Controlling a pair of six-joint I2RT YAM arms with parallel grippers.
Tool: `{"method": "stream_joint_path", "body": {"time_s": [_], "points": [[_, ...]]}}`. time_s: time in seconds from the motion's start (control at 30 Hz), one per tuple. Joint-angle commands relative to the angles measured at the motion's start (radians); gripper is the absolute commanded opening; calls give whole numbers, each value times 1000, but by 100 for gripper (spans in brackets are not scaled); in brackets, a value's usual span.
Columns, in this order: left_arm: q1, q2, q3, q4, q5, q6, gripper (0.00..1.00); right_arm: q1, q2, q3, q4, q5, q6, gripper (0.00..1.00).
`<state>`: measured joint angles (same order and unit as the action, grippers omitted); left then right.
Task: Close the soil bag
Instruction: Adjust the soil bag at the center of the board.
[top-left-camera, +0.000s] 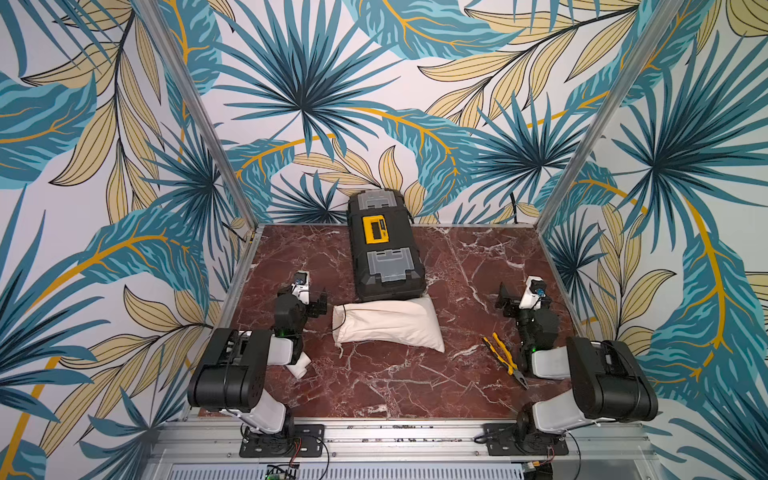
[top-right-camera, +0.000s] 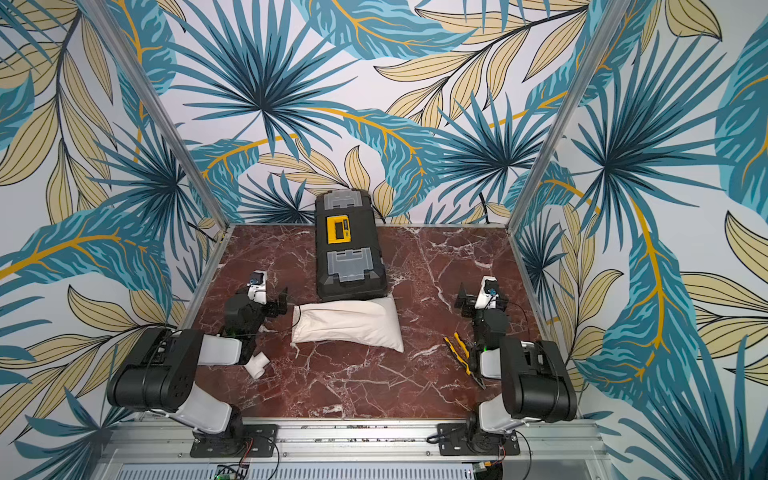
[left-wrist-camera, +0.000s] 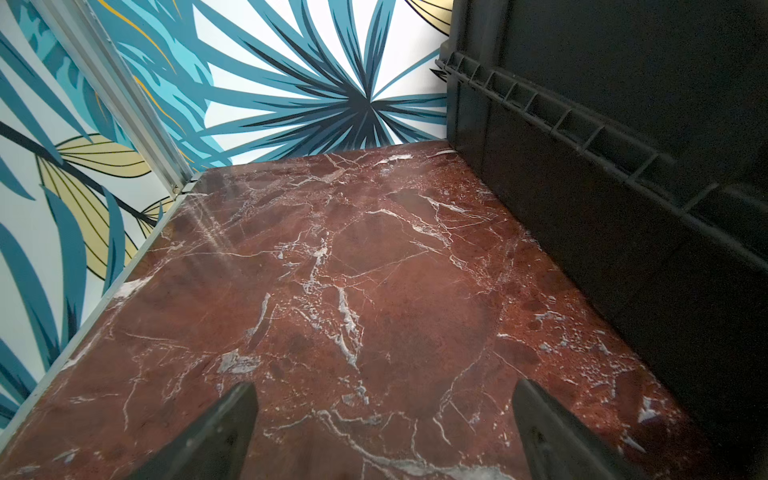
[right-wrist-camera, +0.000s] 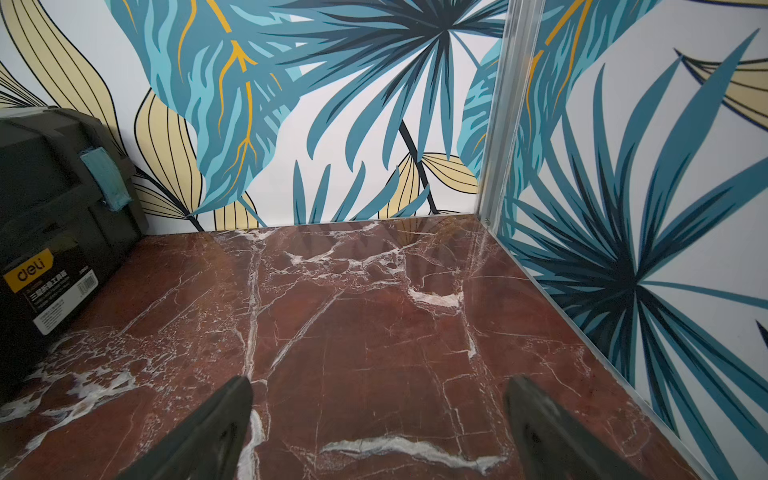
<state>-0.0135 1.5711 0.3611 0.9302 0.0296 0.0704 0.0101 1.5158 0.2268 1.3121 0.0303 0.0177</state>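
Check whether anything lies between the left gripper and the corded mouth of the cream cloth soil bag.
Nothing visible does. The open left gripper is beside the mouth of the cream cloth soil bag, with only bare red marble table between. The white plastic pipe tee lies nearer the arm's base, off that line.

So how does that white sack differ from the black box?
The sack is soft cream cloth; the toolbox is hard black plastic with a yellow panel. The sack is smaller and lies crosswise; the toolbox lies front to back. Both rest on the marble table.
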Motion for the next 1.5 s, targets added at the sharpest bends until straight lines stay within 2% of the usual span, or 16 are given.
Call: {"method": "stream_joint_path", "body": {"time_s": [0.0, 0.47, 0.6, 0.67, 0.77, 0.9, 1.0, 1.13, 1.3, 1.47], "points": [[-1, -11, 15, 27, -2, -4, 100, 6, 8, -10, 35, 12, -10, 99], [1, -11, 15, 24, 0, -4, 100, 6, -10, 7, 2, 30, -2, 99], [7, -56, 30, -40, -7, -16, 100, 7, -102, 240, -512, 131, 61, 99], [6, -127, 70, -160, -62, -36, 100, 6, -104, 368, -695, 142, 85, 99], [25, -235, 173, -454, -162, -121, 100, 5, -103, 509, -937, 126, 155, 99], [49, -322, 300, -764, -215, -217, 100, 6, -47, 723, -1251, 48, 246, 99], [52, -364, 367, -951, -242, -368, 100, 5, -38, 798, -1320, -78, 286, 99], [51, -373, 482, -1221, -109, -482, 100, 8, -55, 835, -1368, -192, 302, 99], [51, -381, 578, -1373, 251, -452, 100, 8, -31, 883, -1452, -264, 297, 99], [51, -423, 603, -1504, 371, -456, 100, 13, -32, 880, -1490, -258, 311, 99]]}}
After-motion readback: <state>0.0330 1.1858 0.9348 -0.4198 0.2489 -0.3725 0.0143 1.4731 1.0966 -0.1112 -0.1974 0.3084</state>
